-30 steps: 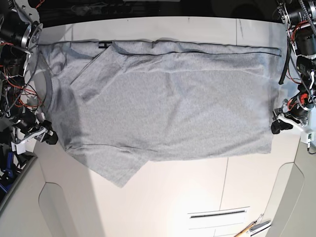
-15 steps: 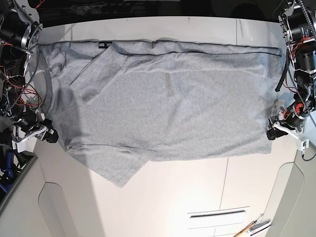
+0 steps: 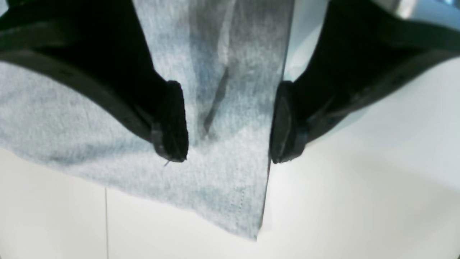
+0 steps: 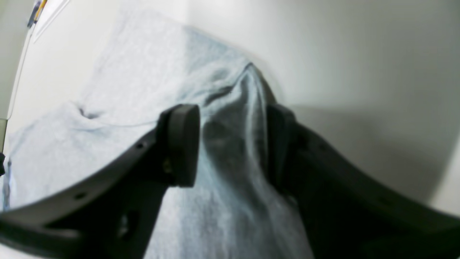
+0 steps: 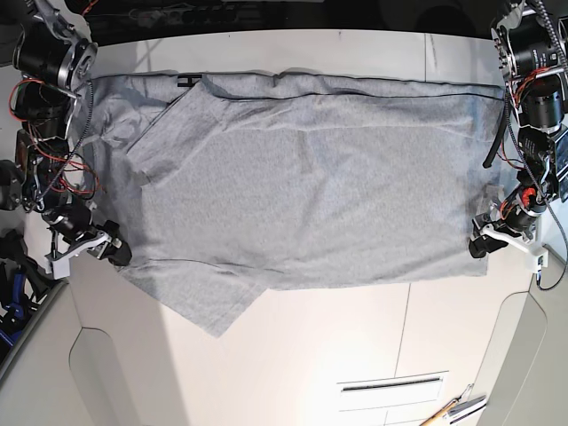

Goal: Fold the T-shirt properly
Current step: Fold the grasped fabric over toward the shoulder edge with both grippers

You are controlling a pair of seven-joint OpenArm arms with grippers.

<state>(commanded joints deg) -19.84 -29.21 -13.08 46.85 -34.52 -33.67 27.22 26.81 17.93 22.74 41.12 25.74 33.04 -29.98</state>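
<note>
The T-shirt (image 5: 302,186) lies spread flat across the white table (image 5: 355,346), one sleeve pointing toward the table's front edge. At its front hem corner the left gripper (image 3: 226,122) straddles the cloth with jaws apart, nothing pinched yet. At the shirt's opposite end, by the sleeve, the right gripper (image 4: 230,144) brackets a raised ridge of fabric, also unclenched. The step appears to be grasping; next, both likely need to close before lifting the front edge toward the far one.

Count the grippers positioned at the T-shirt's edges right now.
2. The left gripper sits open at the T-shirt hem corner; the right gripper straddles bunched fabric at the shoulder side.
</note>
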